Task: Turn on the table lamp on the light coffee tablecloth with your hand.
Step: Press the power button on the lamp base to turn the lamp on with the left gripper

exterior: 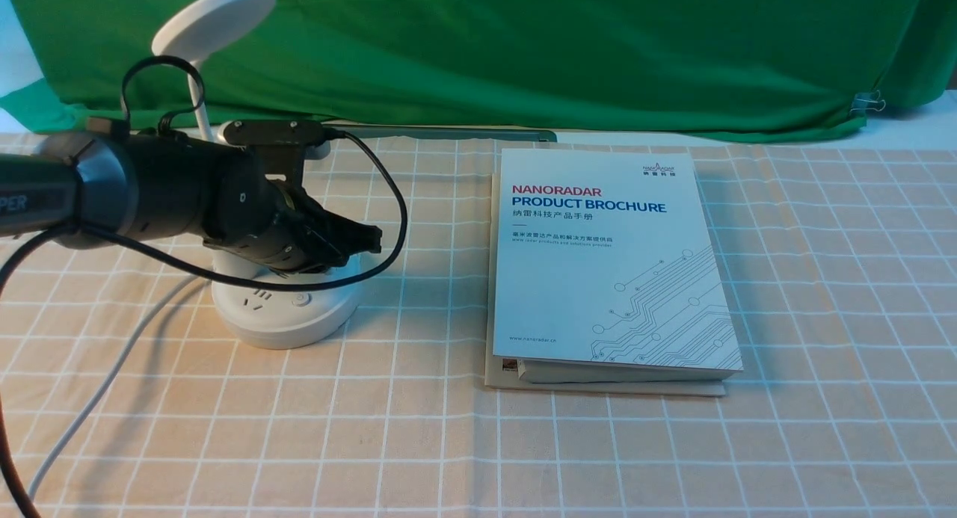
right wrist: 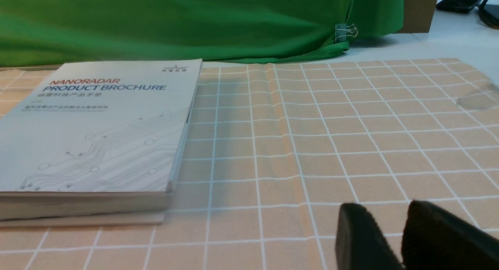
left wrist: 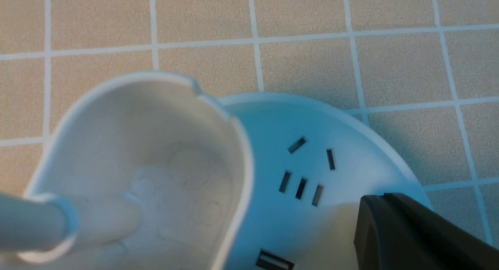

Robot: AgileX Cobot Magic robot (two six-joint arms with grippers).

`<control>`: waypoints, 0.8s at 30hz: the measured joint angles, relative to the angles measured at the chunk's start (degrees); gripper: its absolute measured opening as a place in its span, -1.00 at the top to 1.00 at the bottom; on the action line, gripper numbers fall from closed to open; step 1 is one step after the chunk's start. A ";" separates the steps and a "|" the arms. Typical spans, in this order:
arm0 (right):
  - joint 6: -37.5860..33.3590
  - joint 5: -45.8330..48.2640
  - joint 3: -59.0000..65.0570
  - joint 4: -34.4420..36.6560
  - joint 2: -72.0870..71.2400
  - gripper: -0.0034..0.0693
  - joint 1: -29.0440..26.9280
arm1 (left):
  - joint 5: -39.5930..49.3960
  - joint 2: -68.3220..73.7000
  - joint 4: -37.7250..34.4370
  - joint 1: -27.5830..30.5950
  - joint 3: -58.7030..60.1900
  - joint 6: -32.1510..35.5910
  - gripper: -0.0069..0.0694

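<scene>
The white table lamp stands at the left of the light coffee tablecloth (exterior: 598,443), with its disc head (exterior: 217,13), thin neck (exterior: 198,107) and round base (exterior: 284,316) that has sockets and a small round button (exterior: 300,300). My left gripper (exterior: 370,238) is shut and empty, and hangs low over the right part of the base. In the left wrist view the cup holder (left wrist: 148,165) and the base's sockets (left wrist: 304,176) fill the frame, with the shut left gripper (left wrist: 374,211) over the base's rim. My right gripper (right wrist: 390,213) is open and empty above bare cloth.
A white product brochure (exterior: 605,264) lies flat in the middle, right of the lamp, and it also shows in the right wrist view (right wrist: 97,126). The lamp's white cord (exterior: 97,398) runs to the front left. A green draped cloth (exterior: 523,47) hangs at the back.
</scene>
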 joint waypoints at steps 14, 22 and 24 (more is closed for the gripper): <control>0.00 0.00 0.00 0.00 0.00 0.25 0.00 | -1.66 1.27 -0.49 0.00 -0.88 1.91 0.82; 0.00 0.00 0.00 0.00 0.00 0.25 0.00 | 2.26 -3.74 -0.09 0.00 -0.02 1.91 0.82; 0.00 0.00 0.00 0.00 0.00 0.25 0.00 | 2.26 -4.15 -0.09 0.00 -0.02 1.91 0.82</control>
